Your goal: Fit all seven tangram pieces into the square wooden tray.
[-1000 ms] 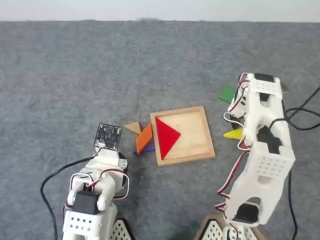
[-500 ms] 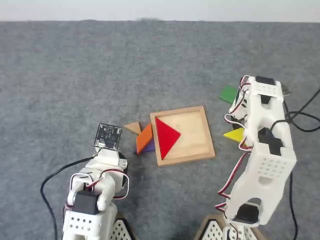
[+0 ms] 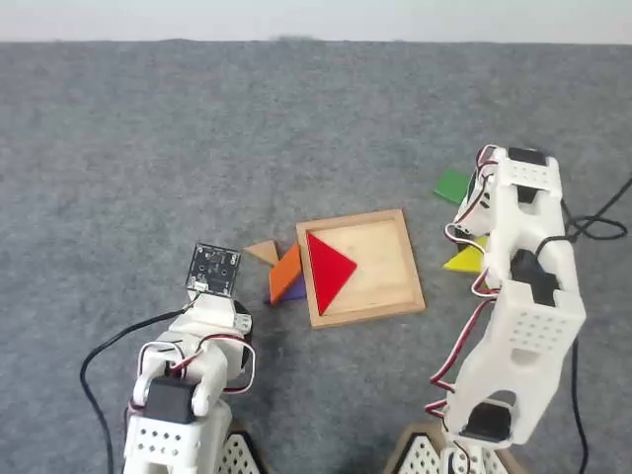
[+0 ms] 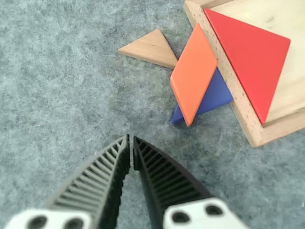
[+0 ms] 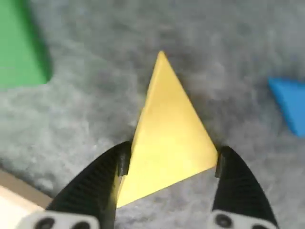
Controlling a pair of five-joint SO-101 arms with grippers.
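- Since a second ago, the right arm has edged slightly toward the far edge of the high view, and the yellow triangle piece beside it has shifted a little with it; the left arm has not moved.
- Right tool: its two black fingers are closed against opposite sides of the yellow triangle piece, gripping it just above the grey felt-like worktop cover.
- Left tool: closed on nothing, fingers nearly touching, above bare felt near the loose pieces.
- Square wooden tray lies flat mid-worktop; a large red triangle lies inside against its left wall.
- Just outside that wall, an orange parallelogram lies on top of a dark blue triangle, with a plain wooden triangle touching the orange piece's far corner.
- A green piece lies beyond the yellow one, well apart from the tray; a light blue piece lies near the yellow one.
- A pale wall strip borders the felt's far edge; black cables trail from the arm bases.
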